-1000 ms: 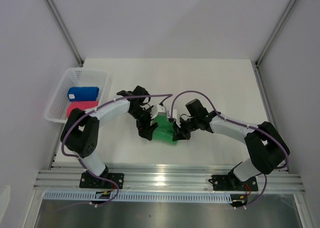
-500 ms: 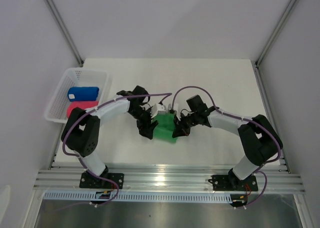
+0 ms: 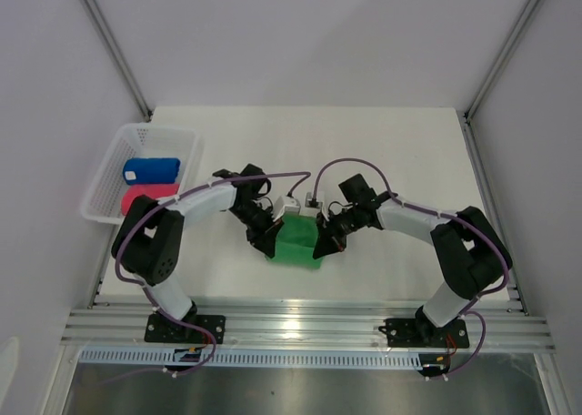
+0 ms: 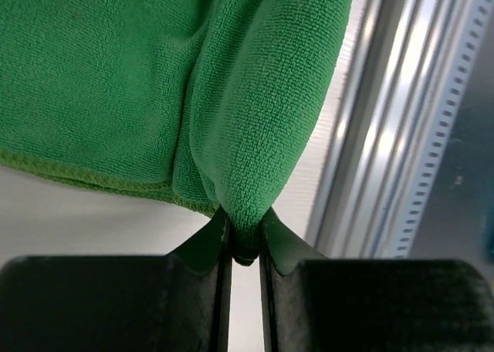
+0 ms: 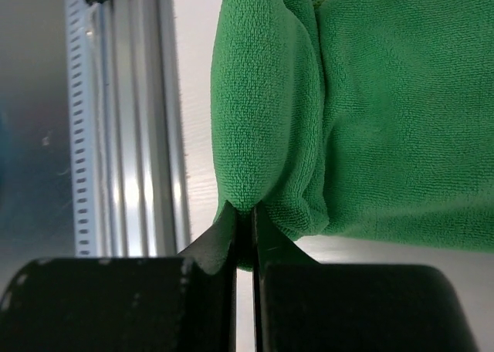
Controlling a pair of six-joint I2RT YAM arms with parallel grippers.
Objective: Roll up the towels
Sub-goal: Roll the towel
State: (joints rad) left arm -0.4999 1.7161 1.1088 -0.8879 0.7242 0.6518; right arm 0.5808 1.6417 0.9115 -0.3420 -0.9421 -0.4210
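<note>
The green towel (image 3: 296, 243) lies between both arms near the table's front middle, its near part bunched into a fold. My left gripper (image 3: 265, 243) is shut on the fold's left end, and green cloth (image 4: 262, 120) is pinched between its fingers. My right gripper (image 3: 323, 245) is shut on the right end of the green towel (image 5: 309, 97). The blue towel (image 3: 151, 170) and the pink-red towel (image 3: 145, 196) lie rolled in the white basket (image 3: 115, 151) at the left.
The aluminium rail (image 3: 300, 328) runs along the table's near edge, close behind the towel in both wrist views. The basket sits at the table's left edge. Purple cables arch over both arms.
My left gripper has closed onto the left end of the green towel. My left gripper has shifted slightly toward the near edge, and the towel now lies wider and flatter between the grippers.
</note>
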